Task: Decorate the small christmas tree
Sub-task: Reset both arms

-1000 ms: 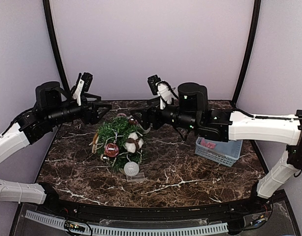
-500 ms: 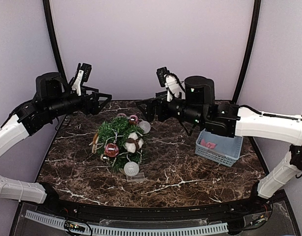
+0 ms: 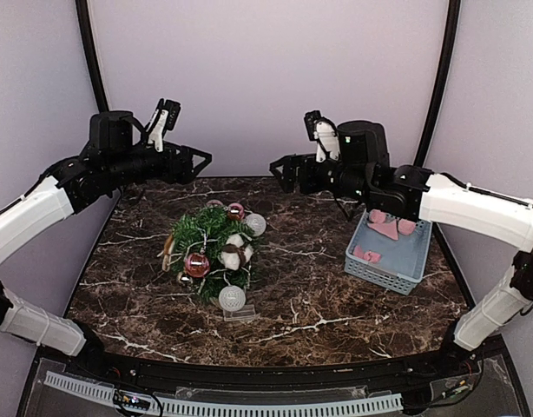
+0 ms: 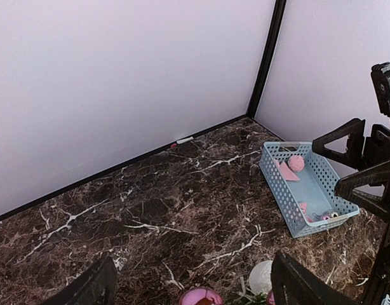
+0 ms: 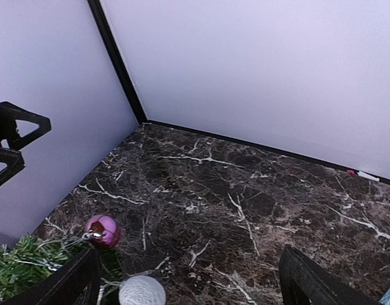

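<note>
L hand [image 3: 203, 162] is up over the back-left of the worktop [image 3: 336, 304], spread wide, nothing in it. R hand [image 3: 278, 170] is up at back-centre, also spread wide, empty. The two face each other across a gap, above and behind the small christmas tree [image 3: 210, 241].

Tree sits left-of-centre on the worktop, neither hand touching it. On it:
- pink bauble [image 3: 196, 265] at front-left
- white cotton tufts [image 3: 235, 252] in the middle
- smaller pink bauble [image 3: 235, 209] + silver ball [image 3: 255, 224] at back-right

At the tree's near edge there's a pale round piece [image 3: 233, 298]; can't tell if it's pot or ornament.

On the right side is a blue basket [image 3: 379, 276], well apart from the tree, w/ pink bits [image 3: 388, 228] inside. R arm passes over its back edge.
</note>
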Robot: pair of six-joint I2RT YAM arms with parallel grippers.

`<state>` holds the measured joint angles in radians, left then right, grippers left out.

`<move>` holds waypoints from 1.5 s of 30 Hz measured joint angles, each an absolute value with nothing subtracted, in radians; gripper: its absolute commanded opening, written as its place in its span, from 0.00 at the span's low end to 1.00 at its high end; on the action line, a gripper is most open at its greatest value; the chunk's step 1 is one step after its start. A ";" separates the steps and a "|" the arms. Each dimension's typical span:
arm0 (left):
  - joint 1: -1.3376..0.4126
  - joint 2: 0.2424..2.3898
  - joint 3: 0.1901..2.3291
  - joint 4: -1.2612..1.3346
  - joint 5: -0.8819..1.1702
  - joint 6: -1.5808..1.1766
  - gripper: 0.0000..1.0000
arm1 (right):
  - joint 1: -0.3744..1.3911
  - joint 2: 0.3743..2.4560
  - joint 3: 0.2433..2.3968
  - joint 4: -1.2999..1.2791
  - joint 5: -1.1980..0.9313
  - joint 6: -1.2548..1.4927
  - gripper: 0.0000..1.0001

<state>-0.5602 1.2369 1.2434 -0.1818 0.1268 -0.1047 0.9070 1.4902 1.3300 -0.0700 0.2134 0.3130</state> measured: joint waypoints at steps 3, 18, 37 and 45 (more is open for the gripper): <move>-0.511 1.283 1.268 -0.175 0.157 -0.118 0.87 | 0.849 1.497 1.336 -0.097 0.205 0.327 0.99; -0.175 1.474 1.234 -0.039 0.174 -0.124 0.87 | 0.459 1.599 1.254 -0.057 0.096 0.339 0.98; 0.171 1.254 0.458 0.555 0.028 -0.141 0.91 | 0.058 1.296 0.686 0.286 0.136 0.256 0.99; 0.168 1.354 0.262 0.889 0.048 -0.099 0.99 | 0.054 1.179 0.307 0.717 0.230 0.187 0.99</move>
